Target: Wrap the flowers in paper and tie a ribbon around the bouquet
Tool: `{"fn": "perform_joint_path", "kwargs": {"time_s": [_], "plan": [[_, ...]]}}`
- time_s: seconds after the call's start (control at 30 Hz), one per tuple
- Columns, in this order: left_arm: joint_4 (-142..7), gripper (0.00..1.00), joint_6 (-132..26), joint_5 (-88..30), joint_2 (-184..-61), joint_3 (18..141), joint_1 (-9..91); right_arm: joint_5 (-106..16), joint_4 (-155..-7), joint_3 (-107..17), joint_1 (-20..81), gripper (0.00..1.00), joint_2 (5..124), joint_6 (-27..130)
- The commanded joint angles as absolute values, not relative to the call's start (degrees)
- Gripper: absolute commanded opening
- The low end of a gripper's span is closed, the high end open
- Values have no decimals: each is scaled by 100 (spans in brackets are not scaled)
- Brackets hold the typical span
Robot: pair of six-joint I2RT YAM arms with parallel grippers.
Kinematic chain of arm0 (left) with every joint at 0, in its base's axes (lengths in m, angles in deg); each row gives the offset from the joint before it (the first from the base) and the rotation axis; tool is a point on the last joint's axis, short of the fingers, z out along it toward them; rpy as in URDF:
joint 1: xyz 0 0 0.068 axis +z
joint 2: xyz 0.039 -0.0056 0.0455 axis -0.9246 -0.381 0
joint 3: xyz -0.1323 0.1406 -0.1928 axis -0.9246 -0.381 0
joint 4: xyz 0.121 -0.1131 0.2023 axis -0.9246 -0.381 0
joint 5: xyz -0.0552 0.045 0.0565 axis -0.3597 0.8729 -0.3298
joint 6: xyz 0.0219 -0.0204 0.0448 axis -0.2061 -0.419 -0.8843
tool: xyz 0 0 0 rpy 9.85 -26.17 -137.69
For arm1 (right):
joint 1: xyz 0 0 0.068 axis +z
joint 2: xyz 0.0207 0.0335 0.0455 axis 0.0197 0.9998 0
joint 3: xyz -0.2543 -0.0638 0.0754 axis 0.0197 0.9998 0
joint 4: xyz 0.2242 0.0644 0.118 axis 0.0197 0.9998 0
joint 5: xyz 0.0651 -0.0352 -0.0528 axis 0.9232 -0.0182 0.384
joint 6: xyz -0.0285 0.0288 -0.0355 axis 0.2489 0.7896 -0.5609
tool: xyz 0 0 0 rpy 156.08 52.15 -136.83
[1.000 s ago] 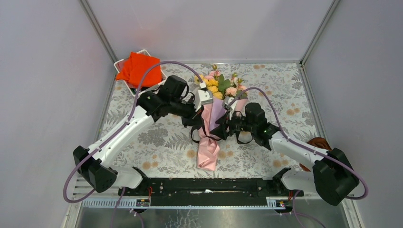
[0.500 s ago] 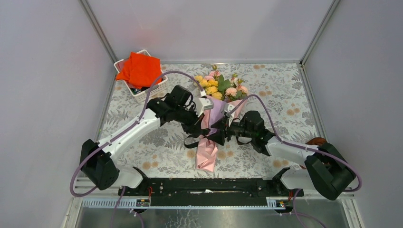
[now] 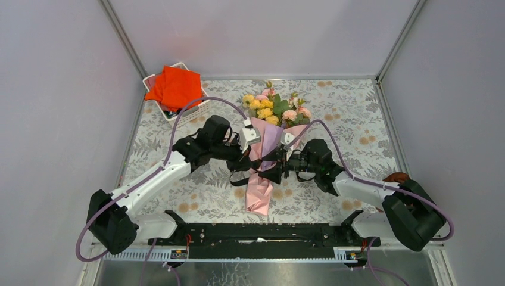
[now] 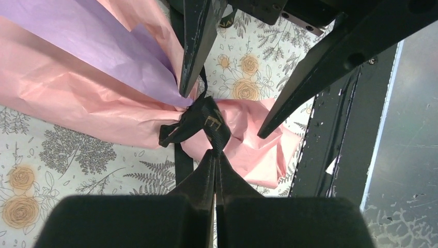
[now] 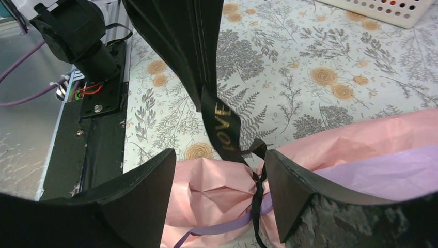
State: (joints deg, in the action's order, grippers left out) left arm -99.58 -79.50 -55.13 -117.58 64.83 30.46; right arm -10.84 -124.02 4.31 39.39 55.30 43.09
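Observation:
The bouquet lies in the middle of the table: yellow and pink flowers [image 3: 273,111] at the far end, and a cone of pink-and-purple paper [image 3: 260,189] narrowing toward me. A black ribbon [image 4: 202,120] with gold lettering is knotted round the cone's neck. My left gripper [image 4: 215,153] is shut on a ribbon tail just beside the knot, which shows taut in the right wrist view too, the ribbon [image 5: 223,129] running up into those shut fingers. My right gripper [image 5: 219,155] is open, one finger on each side of the tied neck. From above, both grippers meet at the neck, left gripper [image 3: 243,161] and right gripper [image 3: 276,165].
A white basket [image 3: 197,109] holding an orange-red cloth [image 3: 174,85] stands at the back left. A brown object [image 3: 399,177] lies by the right wall. The black base rail [image 3: 262,233] runs along the near edge. Grey walls close in three sides.
The left arm has come lower, and both are closer to the bouquet's neck. The left gripper came down with the ribbon; the right gripper slid left to straddle the knot.

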Motion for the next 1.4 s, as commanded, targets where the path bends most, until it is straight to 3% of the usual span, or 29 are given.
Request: {"fn": "perform_joint_path", "kwargs": {"time_s": [0.0, 0.2, 0.23, 0.37, 0.47, 0.57, 0.6, 0.63, 0.73, 0.83, 0.97, 1.13, 1.27, 1.37], "plan": [[-9398, 0, -8085, -5583, -11584, 6269, 3034, -850, -12929, 62, 4040, 71, 5770, 4209], [-9353, 0, -8180, -5625, -11589, 6216, 3034, -1028, -13085, -65, 4109, 65, 6137, 4232], [-9344, 0, -8182, -5628, -11583, 6225, 3037, -1030, -13087, -78, 4104, 59, 6150, 4237], [-9308, 0, -8140, -5491, -11556, 6163, 3062, -1093, -13022, -59, 4109, 20, 6053, 4298], [-8945, 0, -7954, -4967, -11526, 5802, 3096, -1179, -12705, -113, 4104, 6, 5891, 4390], [-7922, 0, -7728, -4056, -11507, 5049, 3096, -1349, -12453, -247, 4104, 1, 5907, 4992], [-7565, 22, -7635, -3806, -11496, 4822, 3088, -1483, -12367, -301, 4105, 0, 5919, 5234], [-7256, 36, -7563, -3691, -11469, 4627, 3087, -1648, -12298, -323, 4108, 0, 5929, 5478], [-6615, 55, -7501, -3640, -11436, 4289, 3033, -2106, -12278, -316, 4107, 0, 5970, 6316], [-6192, 65, -7526, -3858, -11511, 4130, 2993, -2262, -12381, -299, 4118, 0, 6069, 6828], [-5895, 71, -7916, -4271, -11540, 3896, 2966, -2491, -12417, -254, 4113, 0, 6088, 7025], [-5289, 71, -7653, -4409, -11774, 3743, 2827, -2784, -12211, -310, 4116, 0, 6012, 7189], [-4925, 67, -7247, -4339, -12023, 3758, 2613, -2978, -12052, -314, 4114, 0, 5982, 7215], [-4687, 51, -7118, -4212, -12180, 3782, 2508, -3007, -12043, -286, 4125, 0, 5979, 7269]]}}
